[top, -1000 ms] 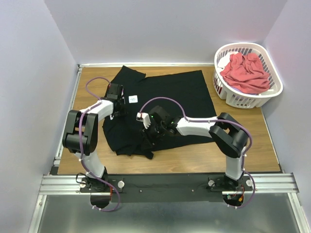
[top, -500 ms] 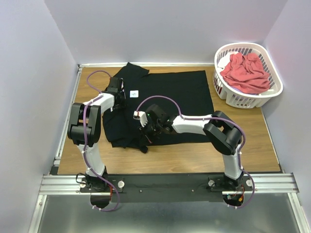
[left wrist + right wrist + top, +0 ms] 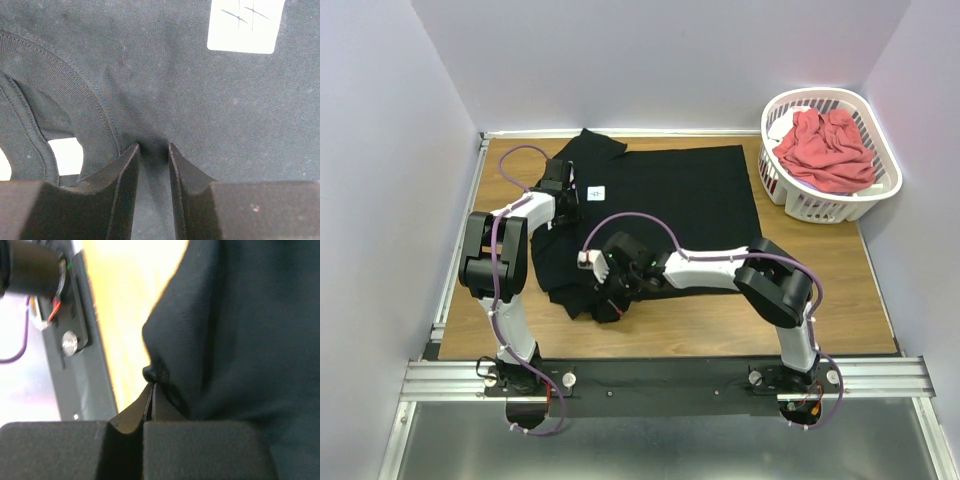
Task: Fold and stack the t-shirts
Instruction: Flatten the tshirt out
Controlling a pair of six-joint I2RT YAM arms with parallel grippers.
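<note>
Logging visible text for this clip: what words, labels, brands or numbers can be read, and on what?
No legible text anywhere.
White tag on the black shirt: a few thin dark strokes, not readable as letters or numbers.
Basket and red shirt: no print visible.

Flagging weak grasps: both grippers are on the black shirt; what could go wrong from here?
The right gripper pinches only a small nub of the black t-shirt at its very tip; it may slip out. The left gripper holds bunched cloth beside the collar, so the fold may come out crooked.
</note>
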